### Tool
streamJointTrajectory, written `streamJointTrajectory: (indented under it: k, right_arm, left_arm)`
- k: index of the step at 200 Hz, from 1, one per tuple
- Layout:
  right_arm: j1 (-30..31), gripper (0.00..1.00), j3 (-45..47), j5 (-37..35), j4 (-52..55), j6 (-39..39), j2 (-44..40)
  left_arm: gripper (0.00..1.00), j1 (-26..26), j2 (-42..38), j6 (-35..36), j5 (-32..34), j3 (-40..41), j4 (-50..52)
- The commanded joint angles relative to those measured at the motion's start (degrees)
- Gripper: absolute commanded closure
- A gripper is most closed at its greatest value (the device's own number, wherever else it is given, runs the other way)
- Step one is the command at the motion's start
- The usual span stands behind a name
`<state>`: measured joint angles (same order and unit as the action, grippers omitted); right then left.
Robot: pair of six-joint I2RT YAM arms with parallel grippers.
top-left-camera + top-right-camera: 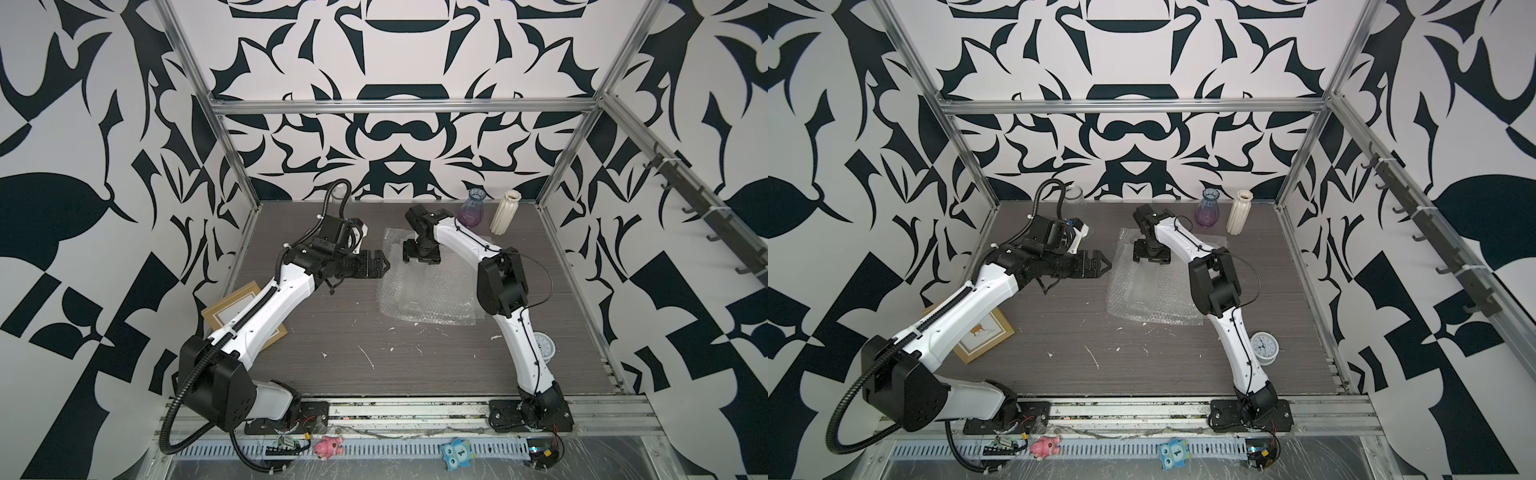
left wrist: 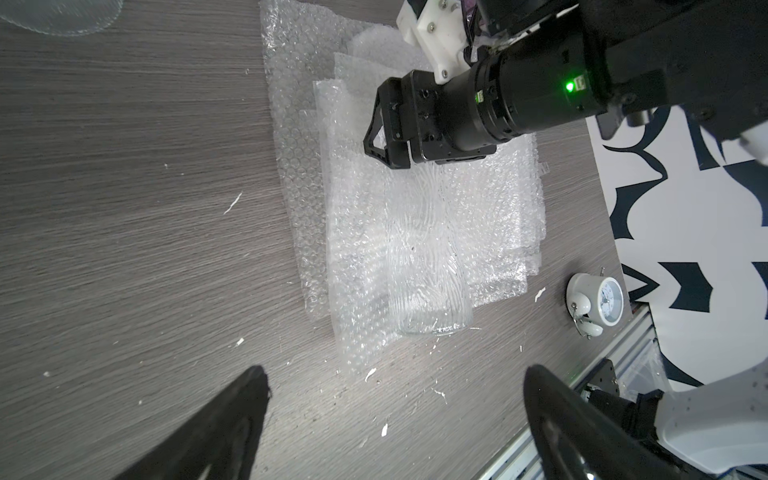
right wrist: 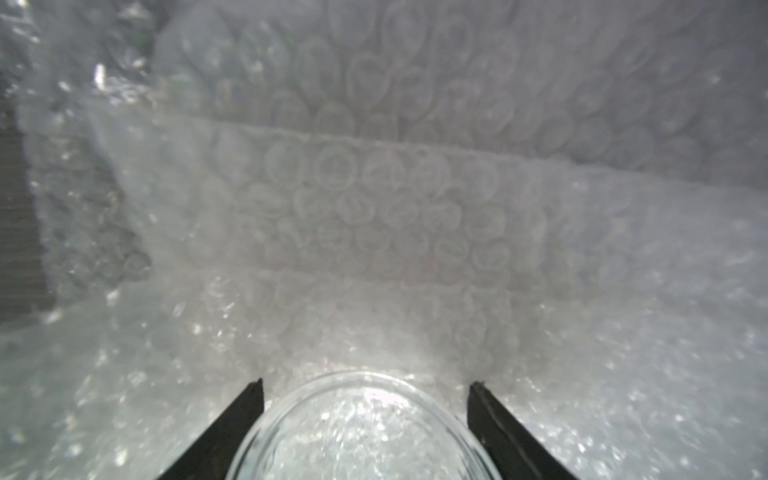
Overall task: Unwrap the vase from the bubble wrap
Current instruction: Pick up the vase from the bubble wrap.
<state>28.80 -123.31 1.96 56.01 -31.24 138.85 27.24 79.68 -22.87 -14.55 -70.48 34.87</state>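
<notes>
Grey tabletop [image 1: 332,332], patterned walls [image 1: 395,137]. Atop bubble wrap [image 2: 299,187], right gripper [image 3: 365,386] straddles the vase [image 2: 428,270] mouth, cannot tell if clamped; left gripper [image 2: 397,370] gapes nearby.

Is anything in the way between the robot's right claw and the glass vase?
No, nothing visible. The right gripper has one finger on each side of the vase, at its open mouth, bare glass between them. The bubble wrap lies under and beyond it.

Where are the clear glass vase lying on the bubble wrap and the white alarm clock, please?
Clear textured glass vase [image 2: 424,257]: left wrist view, middle of its body.
Small white round alarm clock [image 2: 610,300]: left wrist view, its dial.
</notes>
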Motion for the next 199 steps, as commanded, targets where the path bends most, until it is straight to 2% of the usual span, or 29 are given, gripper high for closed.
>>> streamJointTrajectory:
  k: [1, 28, 63, 114, 140, 199]
  right_arm:
    - [-0.23, 0.27, -0.82, -0.22, 0.88, 0.7, -1.05]
    - [-0.29, 0.34, 1.7, -1.88, -1.12, 1.1, -4.99]
    - [0.06, 0.44, 10.15, -3.07, -7.55, 0.32, -13.96]
    - [4.05, 0.47, 17.43, -9.44, -11.48, 0.82, -24.16]
    - [7.22, 0.49, 21.52, -15.96, -12.34, 0.85, -28.28]
    - [14.26, 0.51, 40.16, -22.13, -25.15, -1.26, -41.94]
  left_arm:
    - [0.01, -0.95, 0.32, -0.96, -2.01, 0.56, -0.9]
    - [0.01, -1.4, 0.79, -1.29, -2.35, 0.56, -1.12]
    - [0.01, -2.43, 0.83, -1.34, -1.92, 0.61, -1.26]
    - [0.01, -3.68, -0.31, -1.56, -1.71, 1.04, -1.71]
    - [0.01, -4.04, -0.43, -1.41, -1.45, 0.96, -1.45]
    - [0.01, -5.0, -1.43, -1.34, -1.16, 1.14, -1.65]
